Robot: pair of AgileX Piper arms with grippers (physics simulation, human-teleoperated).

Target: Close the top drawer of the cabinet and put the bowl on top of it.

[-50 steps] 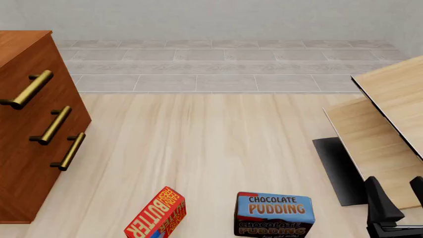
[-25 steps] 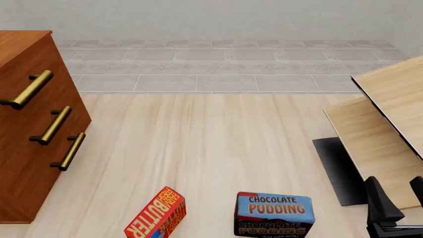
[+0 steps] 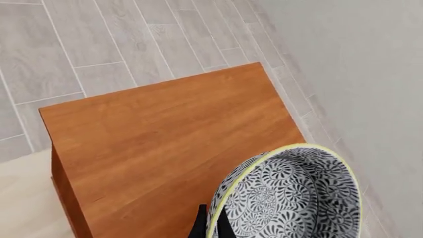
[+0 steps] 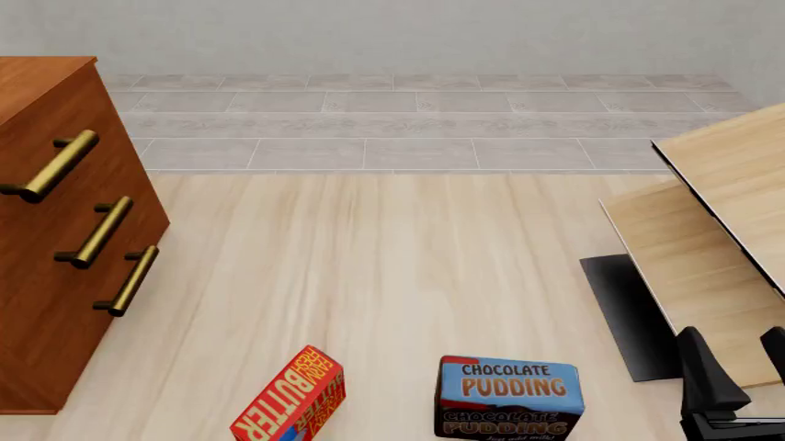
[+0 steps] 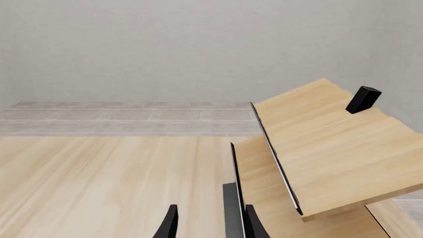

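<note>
In the left wrist view my left gripper (image 3: 213, 226) is shut on the yellowish rim of the blue-grey patterned bowl (image 3: 290, 198). The bowl hangs tilted above the flat top of the reddish-brown cabinet (image 3: 165, 134). The front view shows neither the bowl nor the left gripper. There the cabinet (image 4: 62, 303) stands at the left. Its top drawer (image 4: 43, 119), with a brass bar handle (image 4: 51, 166), looks flush with the two drawers below. My right gripper (image 4: 736, 360) is open and empty at the bottom right, far from the cabinet; it shows in its own wrist view too (image 5: 211, 225).
A butter box (image 4: 290, 401) and a chocolate pudding box (image 4: 509, 397) lie on the pale floor near the front. Slanted pale wood table boards (image 4: 723, 230) and a dark base plate (image 4: 623, 312) stand at the right. A small black block (image 5: 363, 99) sits on the upper board.
</note>
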